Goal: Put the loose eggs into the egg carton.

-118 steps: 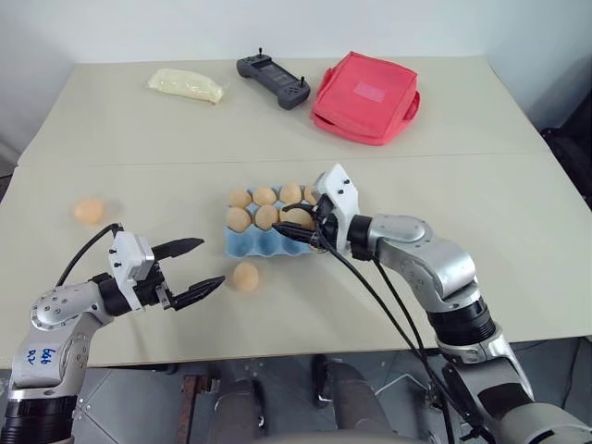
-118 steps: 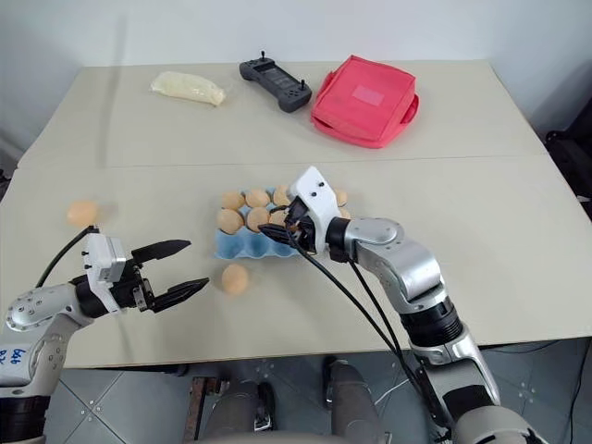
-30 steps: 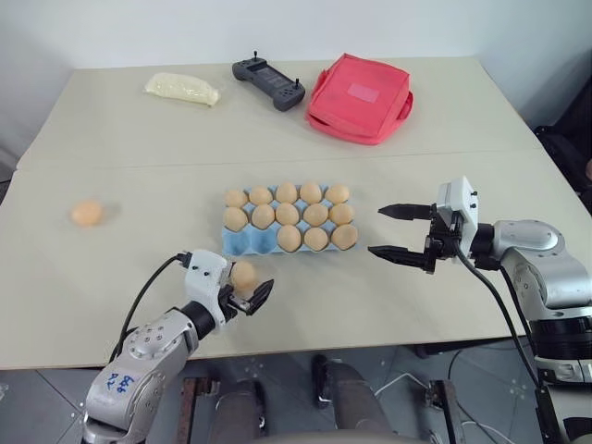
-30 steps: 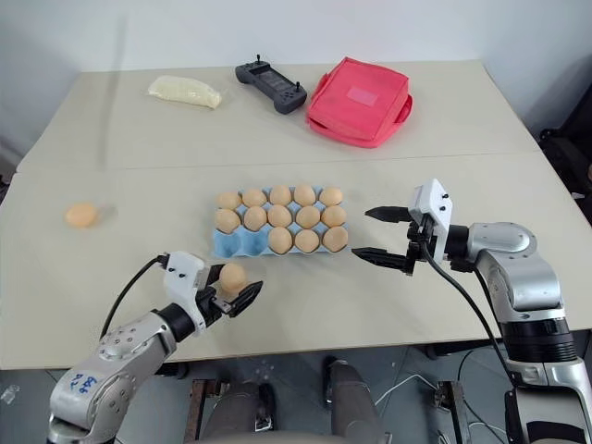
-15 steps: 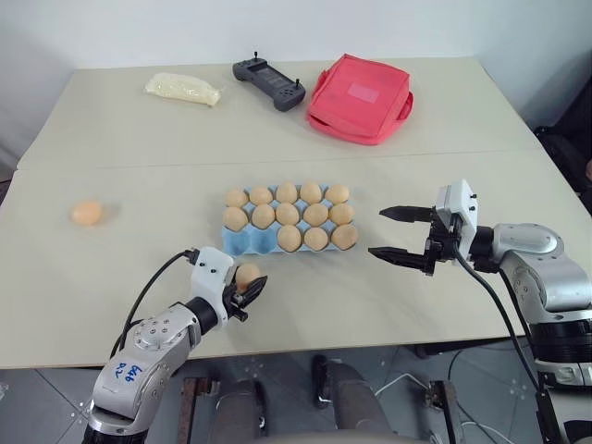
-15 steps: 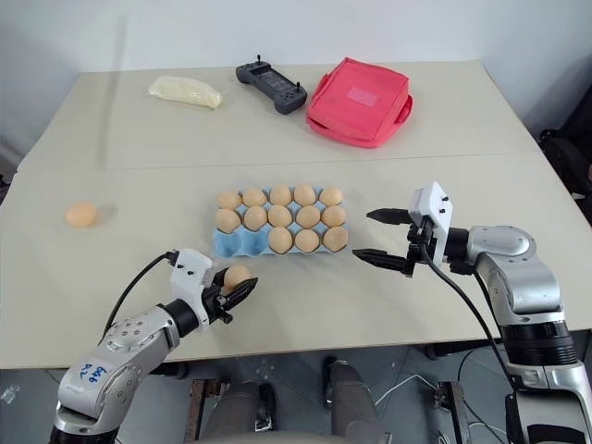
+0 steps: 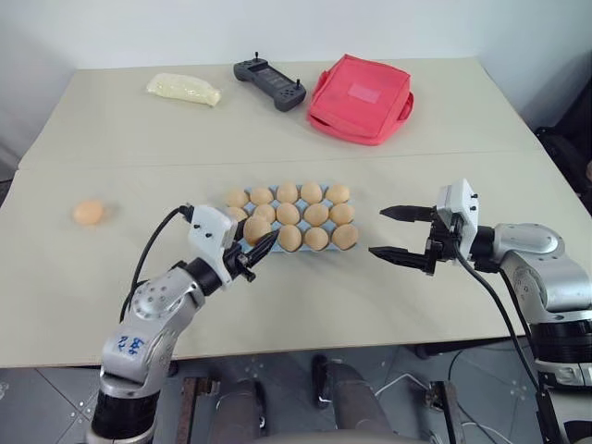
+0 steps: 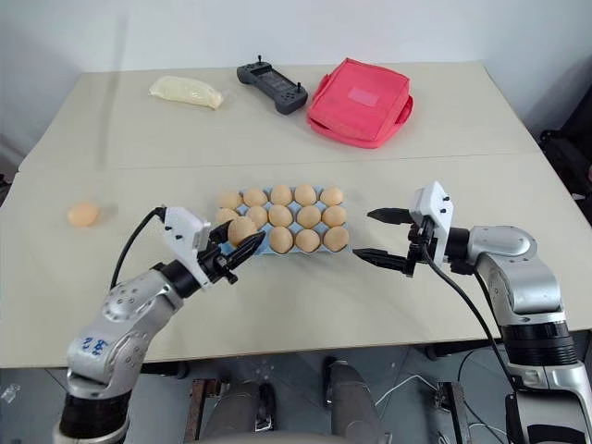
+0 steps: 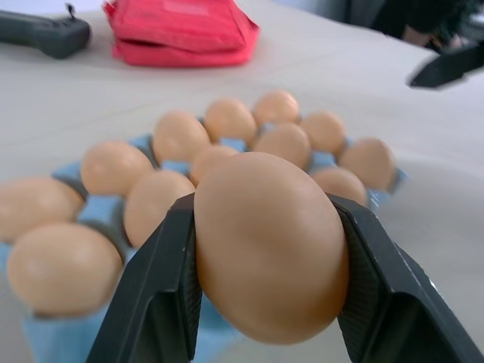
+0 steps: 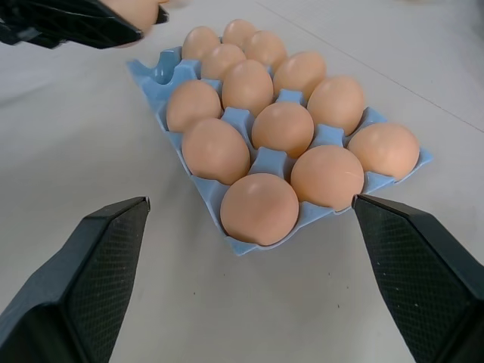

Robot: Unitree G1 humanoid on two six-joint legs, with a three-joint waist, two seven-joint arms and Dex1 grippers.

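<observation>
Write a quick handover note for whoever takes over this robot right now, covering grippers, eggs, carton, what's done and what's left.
Left gripper: shut on an egg, raised at the carton's near-left corner.
Right gripper: open, holding nothing, hovering right of the carton.
Egg carton: mid-table, holding thirteen eggs; the two near-left cups look free.
Another loose egg lies on the table far to the left.
Done: most cups filled, one egg picked up.
Left: set the held egg into a free cup, then fetch the far-left egg for the last cup.
</observation>
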